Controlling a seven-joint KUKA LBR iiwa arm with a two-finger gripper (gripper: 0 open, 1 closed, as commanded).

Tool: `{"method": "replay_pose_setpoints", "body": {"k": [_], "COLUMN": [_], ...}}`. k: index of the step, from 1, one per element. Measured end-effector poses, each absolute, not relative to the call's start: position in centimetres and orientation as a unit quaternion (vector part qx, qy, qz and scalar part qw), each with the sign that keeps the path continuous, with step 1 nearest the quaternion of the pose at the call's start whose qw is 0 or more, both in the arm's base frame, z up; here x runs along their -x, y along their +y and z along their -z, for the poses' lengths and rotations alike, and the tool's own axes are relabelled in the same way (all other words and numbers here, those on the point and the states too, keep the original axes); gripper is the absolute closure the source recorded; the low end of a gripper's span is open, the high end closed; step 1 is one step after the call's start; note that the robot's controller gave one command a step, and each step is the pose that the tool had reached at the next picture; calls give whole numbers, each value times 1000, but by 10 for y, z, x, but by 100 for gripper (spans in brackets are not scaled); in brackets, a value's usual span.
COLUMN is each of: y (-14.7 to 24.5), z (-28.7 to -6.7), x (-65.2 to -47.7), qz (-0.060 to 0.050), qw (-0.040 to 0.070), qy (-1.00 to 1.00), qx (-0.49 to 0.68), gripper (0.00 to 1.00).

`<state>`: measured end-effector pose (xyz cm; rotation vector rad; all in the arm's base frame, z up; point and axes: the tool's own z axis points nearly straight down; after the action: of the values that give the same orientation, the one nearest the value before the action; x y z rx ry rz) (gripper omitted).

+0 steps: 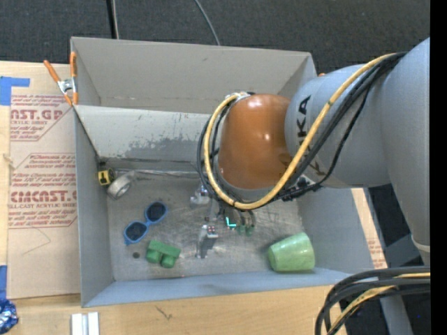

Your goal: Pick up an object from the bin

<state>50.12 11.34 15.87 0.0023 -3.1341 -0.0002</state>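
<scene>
Green block point(163, 254) near pincer point(207, 243), on its view-left side.

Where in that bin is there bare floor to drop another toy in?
Bare floor lies between the hand and the pale green cup, near the front wall of the bin. Another bare patch sits behind the blue sunglasses, right of the silver roll. The front left is crowded: sunglasses and a dark green block lie close together.

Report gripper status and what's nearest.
Gripper down near bare bin floor, front centre. Dark green block one side, light green cup the other, both apart. Nothing blocking either.
</scene>
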Motion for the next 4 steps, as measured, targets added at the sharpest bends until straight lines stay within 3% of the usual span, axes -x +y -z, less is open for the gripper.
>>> {"method": "replay_pose_setpoints", "body": {"k": [1, 2, 3, 4], "y": [157, 206, 231, 233], "z": [-73, -86, -91, -91], "x": [-520, -555, -543, -542], "qz": [1, -1, -2, 0], "qw": [-3, -1, 0, -1], "qy": [-1000, -999, -987, -987], "qx": [12, -49, -162, -163], "gripper": [0, 0, 0, 100]}}
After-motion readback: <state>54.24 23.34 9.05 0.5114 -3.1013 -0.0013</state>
